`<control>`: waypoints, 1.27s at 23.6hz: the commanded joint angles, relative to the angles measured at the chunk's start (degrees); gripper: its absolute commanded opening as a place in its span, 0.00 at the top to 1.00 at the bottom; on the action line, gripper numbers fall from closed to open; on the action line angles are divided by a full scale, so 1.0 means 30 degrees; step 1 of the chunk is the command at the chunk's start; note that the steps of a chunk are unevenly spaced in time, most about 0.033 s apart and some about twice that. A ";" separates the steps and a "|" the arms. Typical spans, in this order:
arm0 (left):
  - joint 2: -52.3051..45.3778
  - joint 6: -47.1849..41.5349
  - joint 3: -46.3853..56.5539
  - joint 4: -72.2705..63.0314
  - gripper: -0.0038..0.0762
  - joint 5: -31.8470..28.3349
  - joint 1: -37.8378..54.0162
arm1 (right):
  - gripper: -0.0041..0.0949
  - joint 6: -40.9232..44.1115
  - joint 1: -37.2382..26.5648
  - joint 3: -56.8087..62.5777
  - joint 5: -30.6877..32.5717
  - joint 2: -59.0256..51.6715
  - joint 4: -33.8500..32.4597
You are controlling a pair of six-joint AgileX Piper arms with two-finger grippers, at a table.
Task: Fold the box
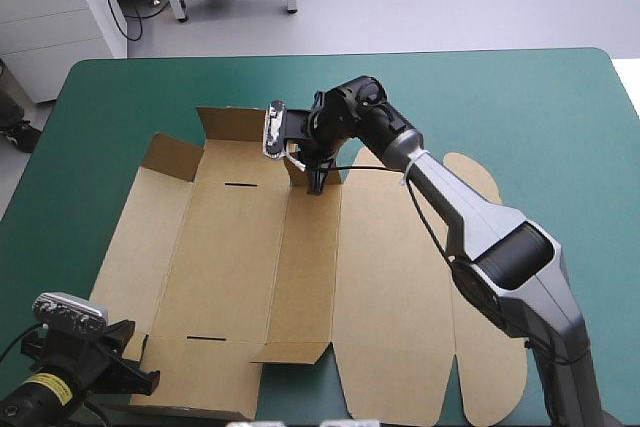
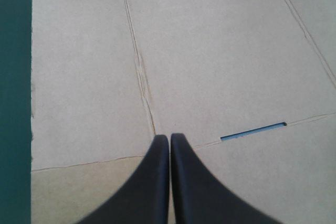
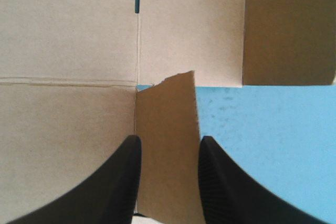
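- Brown box [image 1: 230, 267]: spread mostly flat across the middle of the teal-green cover [image 1: 120, 97], far-left flaps [image 1: 170, 159] lifted.
- Right gripper [image 3: 168, 142]: at the box's far edge, black fingers [image 3: 115, 182] parted either side of a small raised flap [image 3: 167, 114], not clamped on it.
- Left gripper [image 2: 169, 137]: clenched on nothing, tip over the near-left panel, just beside a slot [image 2: 253, 131]; touching or not, cannot tell.
- Risk of the small raised flap slipping out sideways with an off-centre close, or creasing across the board rather than along the score.
- Risk of the whole sheet sliding or pivoting under a push, given little visible hold-down.
- Risk of the clenched tip snagging the slot edge.
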 commanded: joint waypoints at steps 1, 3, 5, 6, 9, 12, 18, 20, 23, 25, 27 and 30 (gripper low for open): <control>0.0223 0.0031 -0.0507 -0.0105 0.96 -0.1154 -0.0034 | 0.60 0.1032 -0.0037 -0.0690 -0.0401 -0.2080 -0.1034; 0.0223 0.0031 -0.0507 -0.0105 0.96 -0.1154 -0.0034 | 0.60 0.2556 -0.0076 -0.0690 -0.0378 -0.2527 -0.1951; 0.0223 0.0031 -0.0507 -0.0105 0.96 -0.1187 -0.0034 | 0.60 0.3772 -0.0182 -0.0690 -0.0328 -0.3113 -0.2985; 0.0223 0.0031 -0.0507 -0.0105 0.96 -0.1187 -0.0034 | 0.60 0.4415 -0.0269 -0.0690 -0.0264 -0.3454 -0.3572; 0.0223 0.0031 -0.0507 -0.0105 0.96 -0.1187 -0.0034 | 0.60 0.6480 -0.0811 -0.0690 0.0353 -0.4434 -0.5333; 0.0223 0.0031 -0.0507 -0.0033 0.96 -0.1187 -0.0034 | 0.65 0.8213 -0.2292 -0.0653 0.2663 -0.5821 -0.4829; 0.0223 0.0031 -0.0507 -0.0033 0.96 -0.1187 -0.0034 | 0.84 1.0449 -0.5952 0.0217 0.3456 -0.8729 -0.2096; 0.0223 0.0031 -0.0507 0.0012 0.96 -0.1187 -0.0034 | 0.93 1.1536 -0.7705 0.1516 0.3456 -1.0330 -0.1963; 0.0223 0.0031 -0.0507 0.0012 0.96 -0.1187 -0.0034 | 0.95 1.2592 -0.9525 0.5129 0.3456 -1.2930 -0.1964; 0.0223 0.0031 -0.0507 0.0012 0.96 -0.1187 -0.0034 | 0.95 1.2842 -1.0734 0.8397 0.3287 -1.4991 -0.1923; 0.0223 0.0031 -0.0507 0.0012 0.96 -0.1187 -0.0034 | 0.95 1.3224 -1.2009 1.2019 0.2264 -1.7425 -0.1758; 0.0223 0.0031 -0.0507 0.0012 0.96 -0.1187 -0.0034 | 0.96 1.4568 -1.3521 1.7183 0.0629 -2.1377 -0.1758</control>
